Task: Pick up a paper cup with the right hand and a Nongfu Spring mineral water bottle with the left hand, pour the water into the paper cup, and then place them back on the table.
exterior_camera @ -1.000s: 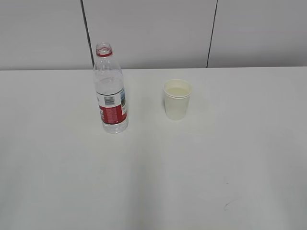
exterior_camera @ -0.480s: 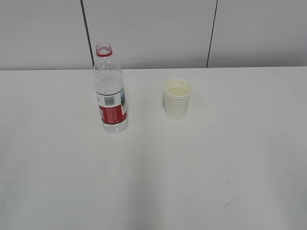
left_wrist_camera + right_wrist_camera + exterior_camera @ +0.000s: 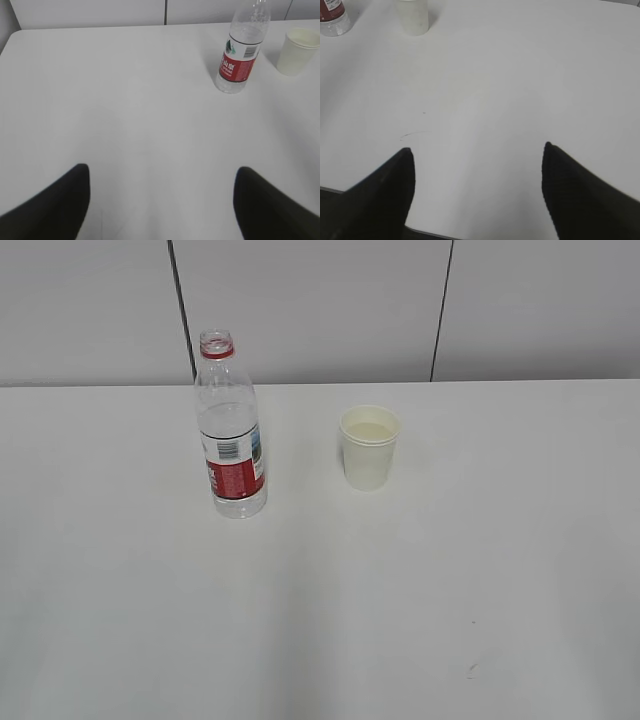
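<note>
The Nongfu Spring bottle (image 3: 232,430) stands upright and uncapped on the white table (image 3: 320,590), partly filled with clear water; it also shows in the left wrist view (image 3: 241,52) and, only its base, in the right wrist view (image 3: 332,17). The white paper cup (image 3: 370,447) stands to its right, holding some liquid; the cup (image 3: 298,50) and cup (image 3: 413,17) appear in both wrist views. My left gripper (image 3: 162,172) is open, far back from the bottle, with nothing between its fingers. My right gripper (image 3: 477,150) is open and empty over the table's near edge. Neither arm shows in the exterior view.
A grey panelled wall (image 3: 320,310) with dark vertical seams runs behind the table. A thin curved scuff (image 3: 470,670) marks the tabletop at the near right, with a small dark dot (image 3: 424,112) beside it. The table's front edge (image 3: 370,196) shows below my right fingers.
Bottle and cup have not moved. The faint scuff line at the table's near right looks shorter now than in the earlier frames.
</note>
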You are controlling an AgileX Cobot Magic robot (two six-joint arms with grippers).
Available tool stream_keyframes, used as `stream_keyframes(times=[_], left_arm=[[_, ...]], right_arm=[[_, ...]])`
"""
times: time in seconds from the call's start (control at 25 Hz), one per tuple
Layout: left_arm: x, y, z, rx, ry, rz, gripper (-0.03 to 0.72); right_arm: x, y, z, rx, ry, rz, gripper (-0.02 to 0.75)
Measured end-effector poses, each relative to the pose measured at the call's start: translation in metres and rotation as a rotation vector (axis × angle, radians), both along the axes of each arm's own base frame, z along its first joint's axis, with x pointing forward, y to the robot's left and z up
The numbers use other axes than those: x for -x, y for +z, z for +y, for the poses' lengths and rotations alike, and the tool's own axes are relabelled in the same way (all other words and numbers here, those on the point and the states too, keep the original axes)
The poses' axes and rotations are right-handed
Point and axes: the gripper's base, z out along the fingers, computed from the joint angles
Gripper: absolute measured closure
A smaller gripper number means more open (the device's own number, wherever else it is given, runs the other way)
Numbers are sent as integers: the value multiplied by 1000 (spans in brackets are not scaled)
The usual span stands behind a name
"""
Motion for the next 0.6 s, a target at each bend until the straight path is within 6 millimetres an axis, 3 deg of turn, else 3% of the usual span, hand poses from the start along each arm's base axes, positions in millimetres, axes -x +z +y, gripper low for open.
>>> stream_keyframes(times=[0.6], left_arm=[[0,0,0,0,0,0,160]], right_arm=[[0,0,0,0,0,0,155]])
